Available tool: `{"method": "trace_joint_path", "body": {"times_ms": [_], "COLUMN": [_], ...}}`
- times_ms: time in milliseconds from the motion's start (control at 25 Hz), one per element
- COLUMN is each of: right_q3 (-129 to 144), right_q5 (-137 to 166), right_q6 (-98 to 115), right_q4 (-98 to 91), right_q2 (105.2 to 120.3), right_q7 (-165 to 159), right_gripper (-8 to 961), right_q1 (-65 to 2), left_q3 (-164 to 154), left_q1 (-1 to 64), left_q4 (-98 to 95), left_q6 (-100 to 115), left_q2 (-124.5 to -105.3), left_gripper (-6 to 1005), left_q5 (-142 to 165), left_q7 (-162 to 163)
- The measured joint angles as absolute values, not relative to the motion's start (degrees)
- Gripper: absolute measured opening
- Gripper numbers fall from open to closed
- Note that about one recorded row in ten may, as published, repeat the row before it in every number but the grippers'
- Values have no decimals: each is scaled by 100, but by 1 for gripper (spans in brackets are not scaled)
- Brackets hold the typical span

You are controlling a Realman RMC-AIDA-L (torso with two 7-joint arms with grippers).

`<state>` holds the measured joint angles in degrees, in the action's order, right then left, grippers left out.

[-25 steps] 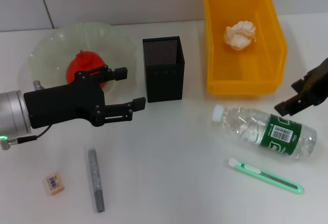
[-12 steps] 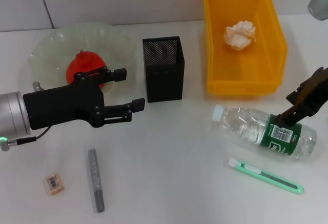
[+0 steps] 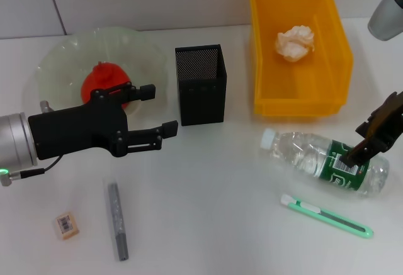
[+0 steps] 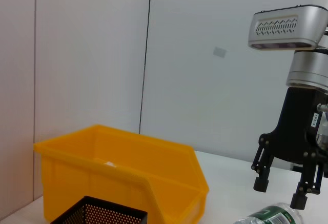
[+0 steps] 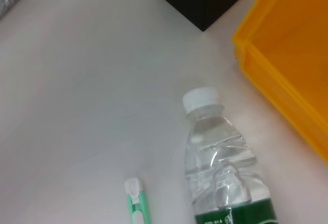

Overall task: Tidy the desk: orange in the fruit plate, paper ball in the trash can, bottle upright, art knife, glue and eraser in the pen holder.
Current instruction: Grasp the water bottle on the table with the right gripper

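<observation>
The plastic bottle lies on its side at the right, cap pointing left. My right gripper is open, its fingers straddling the green label. The left gripper hovers open and holds nothing, between the fruit plate and the black mesh pen holder. The orange rests in the plate. The paper ball lies in the yellow trash can. A green art knife lies in front of the bottle. The grey glue stick and the eraser are at the front left.
The trash can stands just behind the bottle, and the pen holder to its left. A tiled wall rises behind the table. Bare white tabletop stretches between the glue stick and the art knife.
My right gripper has come down and forward from beside the bottle onto its labelled end. The left arm and all the objects have stayed put.
</observation>
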<state>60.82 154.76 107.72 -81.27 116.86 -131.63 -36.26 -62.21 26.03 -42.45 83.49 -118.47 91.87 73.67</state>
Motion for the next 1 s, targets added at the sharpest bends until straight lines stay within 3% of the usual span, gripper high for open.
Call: {"method": "trace_joint_path", "body": {"times_ms": [1000], "right_q3": [6328], "right_q5": [15838], "right_q6": [10492], "right_q4": [-7905], "right_q2": [11811], "right_q7": [-13011], "right_gripper": [827], "right_q1": [-3704], "left_q3": [-6231], "left_q1": [2588], "left_q4": [-4236], "left_q6": [8349], "left_q2": [-11856], "left_gripper": [829], "left_q5": [9161], "left_q7": [7365]}}
